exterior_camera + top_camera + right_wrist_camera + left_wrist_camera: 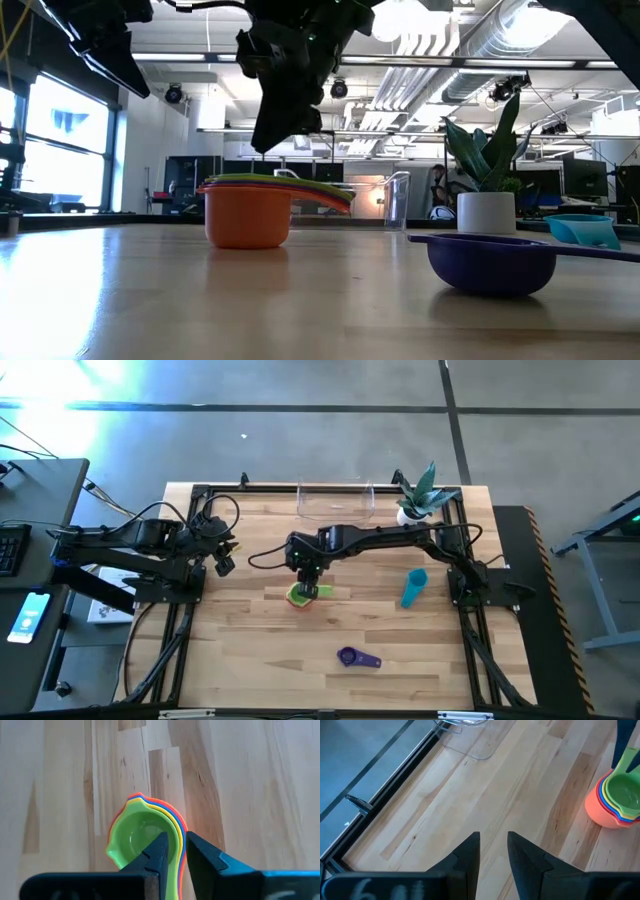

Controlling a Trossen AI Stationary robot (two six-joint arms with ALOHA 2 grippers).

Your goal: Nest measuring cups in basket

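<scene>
While nested cups [145, 835] sit below, right jaws hover — seemingly apart.

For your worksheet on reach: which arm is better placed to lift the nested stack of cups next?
Probably the right. The right hand hangs directly over the stack, fingers above its rim, while the left hand waits at the table's left edge.

Open tabletop [240, 630] across left and front. Obstructions: nested cup stack [306, 595] mid-table, light blue cup [414, 588], purple cup [352, 657], clear basket [335, 501], potted plant [415, 498] at rear.
</scene>
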